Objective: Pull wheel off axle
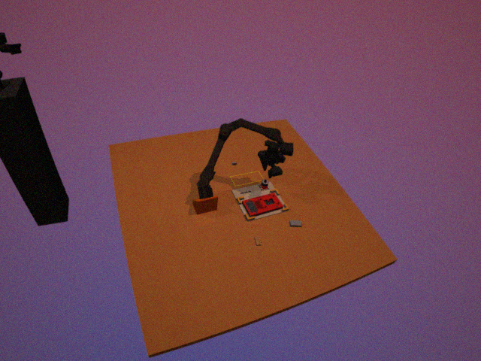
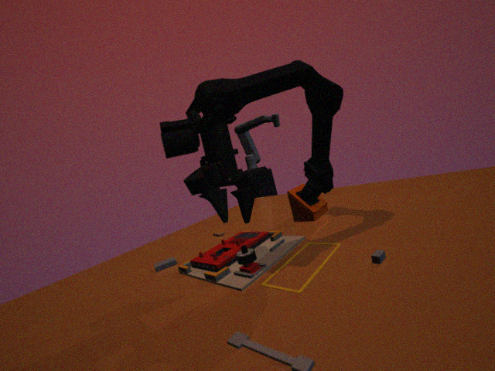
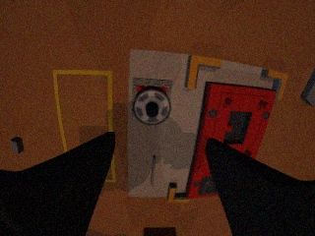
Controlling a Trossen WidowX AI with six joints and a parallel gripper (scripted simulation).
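One black arm (image 2: 319, 120) rises from its orange base block (image 2: 317, 209) on the orange table (image 1: 233, 291), arches over and points its gripper (image 2: 233, 217) straight down above the grey board (image 2: 279, 247). The gripper hangs in the air well above the board, its two dark fingers parted with nothing between them; it is released and touches nothing. The wheel (image 3: 153, 105) sits on the upright axle at one edge of the grey board, seen from the wrist view as a pale ring with a dark hub, between the two fingertips in that picture but far below them. From the exterior view the wheel (image 2: 245, 253) appears as a dark round piece standing over a small red mount (image 2: 250, 267). A red plate (image 2: 230, 249) with dark cut-outs fills the other part of the board, and orange corner brackets (image 3: 203, 66) frame it. The marked area (image 2: 302, 265), a thin yellow rectangle outline, lies flat on the table just beside the board on the wheel's side. Loose grey bits lie apart from the board: a small cube (image 2: 378, 256), a flat block (image 2: 165, 263), and a long bar (image 2: 271, 351) with widened ends nearer the exterior camera. A tall dark pillar (image 1: 27, 155) stands off the table at the left of the top view.
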